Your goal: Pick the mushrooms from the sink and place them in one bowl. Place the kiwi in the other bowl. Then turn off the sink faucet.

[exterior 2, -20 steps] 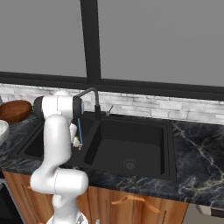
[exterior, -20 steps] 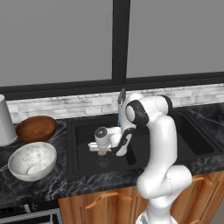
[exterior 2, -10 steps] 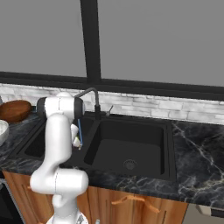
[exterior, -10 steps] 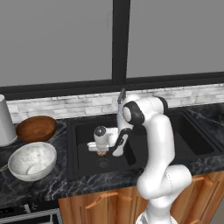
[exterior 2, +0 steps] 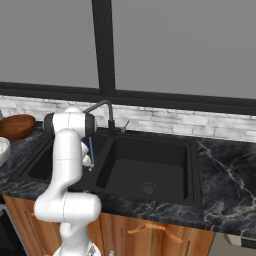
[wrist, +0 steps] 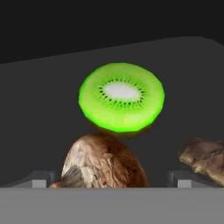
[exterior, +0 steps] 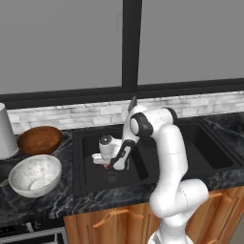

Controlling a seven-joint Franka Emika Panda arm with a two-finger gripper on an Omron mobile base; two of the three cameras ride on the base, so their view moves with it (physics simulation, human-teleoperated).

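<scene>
A: Where is the claw (wrist: pixel 112 183)?

B: Down in the left basin of the sink (exterior: pixel 86 181), its fingers spread wide apart with nothing gripped. A brown mushroom (wrist: pixel 103 162) sits right between the tips.

A: And the kiwi (wrist: pixel 121 97)?

B: Just past that mushroom, cut face showing, seemingly touching it. A second mushroom (wrist: pixel 204 158) lies off to one side, near the other tip.

A: The bowls?

B: On the table left of the sink: the wooden bowl (exterior: pixel 39 139) toward the wall, the speckled white bowl (exterior: pixel 34 175) just in front of it

A: The tap (exterior 2: pixel 103 116)?

B: Behind the divider
</scene>
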